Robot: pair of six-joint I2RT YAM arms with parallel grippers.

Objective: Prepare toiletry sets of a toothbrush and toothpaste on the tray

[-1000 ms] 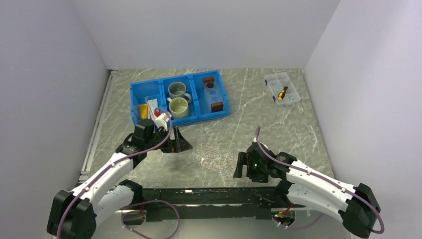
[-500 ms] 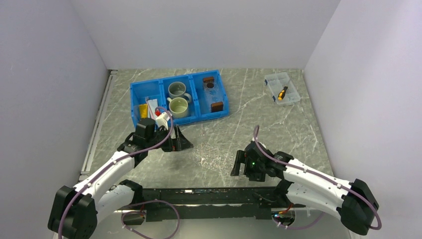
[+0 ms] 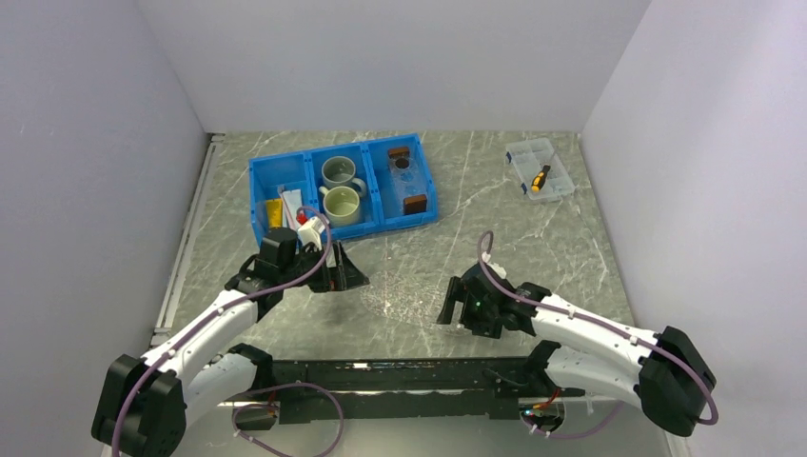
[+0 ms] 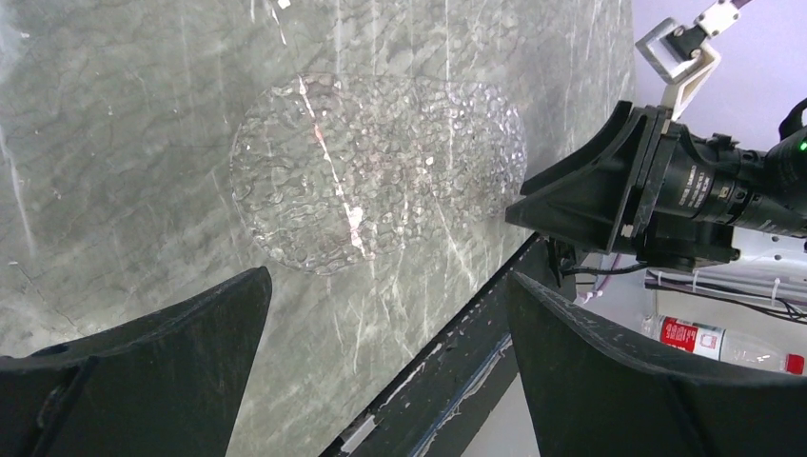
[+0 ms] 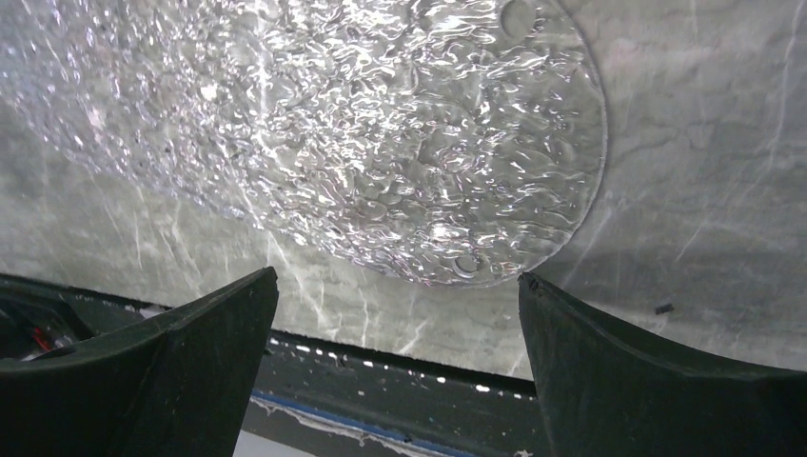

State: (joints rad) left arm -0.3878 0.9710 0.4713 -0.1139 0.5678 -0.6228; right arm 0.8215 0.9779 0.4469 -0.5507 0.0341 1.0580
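Note:
The clear tray [image 3: 415, 203] with brown block handles lies in the right compartment of the blue bin [image 3: 255, 200]. A white toothpaste tube [image 3: 290, 202] lies in the bin's left compartment, beside a yellow item. I cannot make out the toothbrush in any view. My left gripper [image 3: 357, 273] [image 4: 387, 276] hangs open and empty just in front of the bin, pointing right over the table. My right gripper [image 3: 447, 307] [image 5: 397, 276] is open and empty near the table's front edge, pointing left. A clear bumpy oval mat lies between the grippers.
Two mugs [image 3: 341, 188] fill the bin's middle compartment. A clear lidded compartment box [image 3: 540, 169] holding a yellow-and-black tool sits at the back right. The black front rail [image 3: 381, 367] runs along the near edge. White walls enclose three sides.
The right gripper has moved left and slightly away from the front edge, closer to the clear mat. The left arm has hardly moved. Both grippers stayed open.

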